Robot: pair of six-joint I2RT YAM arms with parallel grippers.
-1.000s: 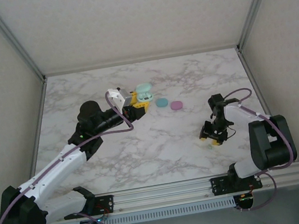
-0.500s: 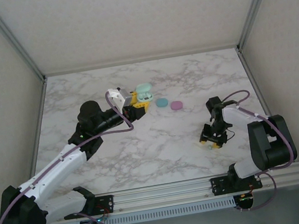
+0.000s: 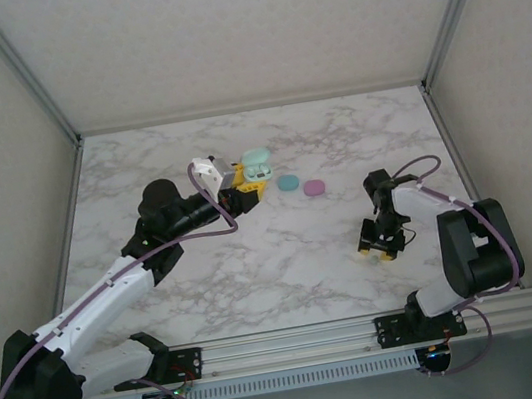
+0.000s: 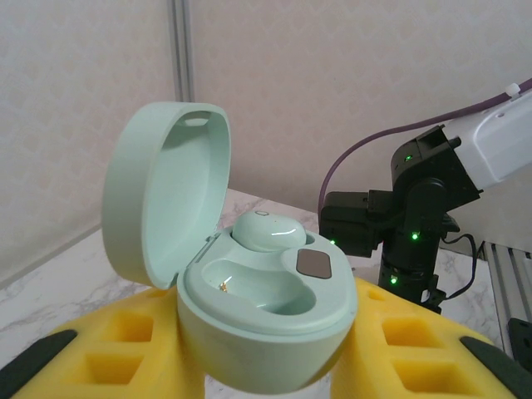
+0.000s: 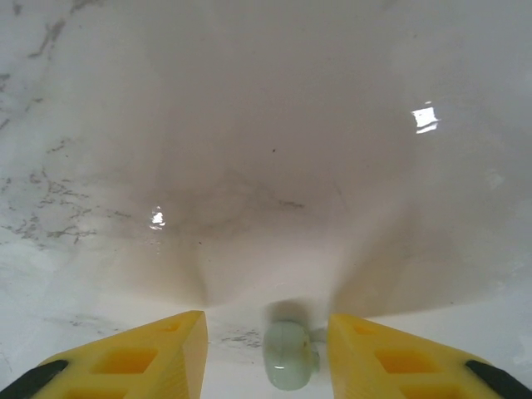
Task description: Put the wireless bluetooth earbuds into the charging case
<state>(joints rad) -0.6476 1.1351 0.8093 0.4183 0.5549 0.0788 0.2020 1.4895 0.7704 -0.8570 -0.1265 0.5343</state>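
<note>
Our right gripper (image 5: 264,337), partly open, straddles a pale green earbud (image 5: 288,356) on the table (image 5: 249,125) (long axis crosswise to the closing line). Well apart to its left, our left gripper (image 3: 244,188) pinches the open charging case (image 4: 266,307)

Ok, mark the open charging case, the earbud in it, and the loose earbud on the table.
charging case (image 4: 262,341): left wrist view, front of lower shell.
seated earbud (image 4: 268,230): left wrist view, its glossy top.
loose earbud (image 5: 288,357): right wrist view, its rounded body.
</note>
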